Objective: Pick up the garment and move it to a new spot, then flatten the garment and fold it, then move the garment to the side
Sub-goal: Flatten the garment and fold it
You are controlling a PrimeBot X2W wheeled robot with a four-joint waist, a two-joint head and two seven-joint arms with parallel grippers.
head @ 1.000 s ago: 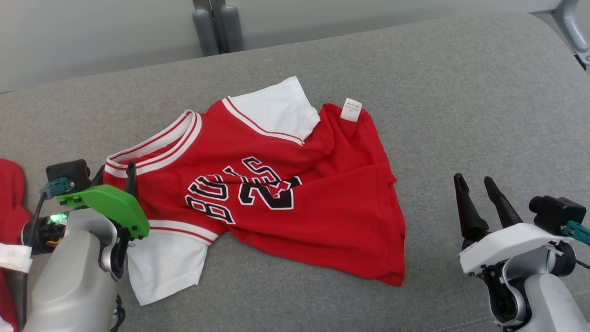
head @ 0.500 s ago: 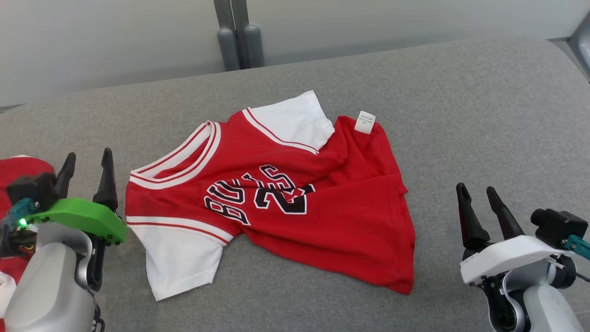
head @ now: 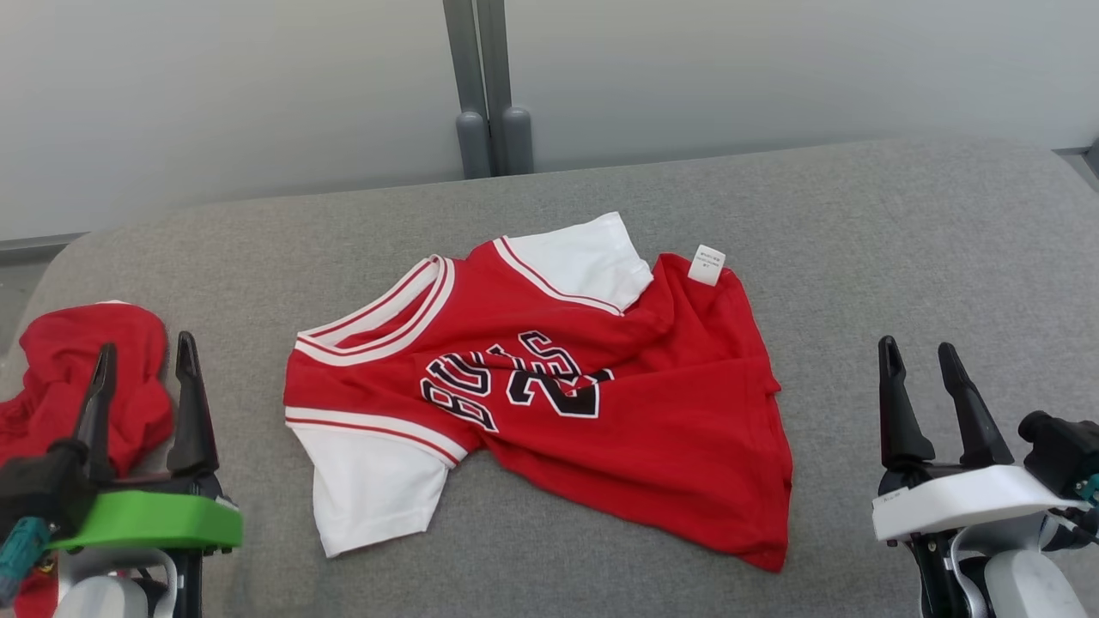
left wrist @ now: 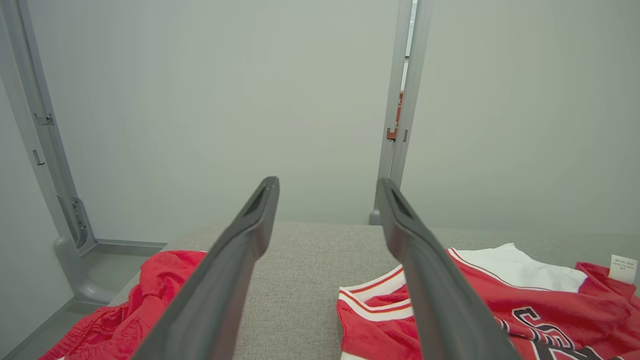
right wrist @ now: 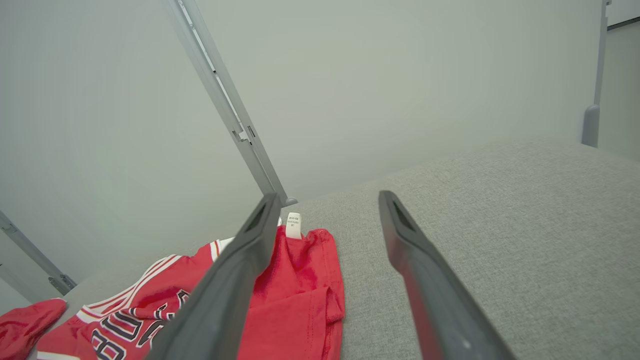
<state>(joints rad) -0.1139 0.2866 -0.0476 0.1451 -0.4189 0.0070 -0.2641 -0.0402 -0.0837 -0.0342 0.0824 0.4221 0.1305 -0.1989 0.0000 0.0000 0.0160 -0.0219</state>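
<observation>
A red short-sleeved jersey-style shirt with white sleeves and striped white collar (head: 652, 429) lies spread but rumpled on a grey fabric-covered cushion (head: 859, 223), between the robot's two grippers and touching neither. Black lettering edged in white runs across its chest, slanting up to the right from the robot's side; a B, a U, an S and the number 2 can be made out, the rest lost in a crease. A small white care label (head: 707, 264) sticks up at the far edge of the hem, its print too small to read.

The left gripper (head: 146, 343), on its green mount, has its two dark fingers spread wide and holding nothing; the shirt's collar and near white sleeve lie to the right of those fingers, a little apart. The right gripper (head: 917, 344), on a white mount, also has its fingers parted and bare, with the shirt's red hem off to their left and well apart. A crumpled red cloth (head: 60, 360) sits just beyond the left fingers.
</observation>
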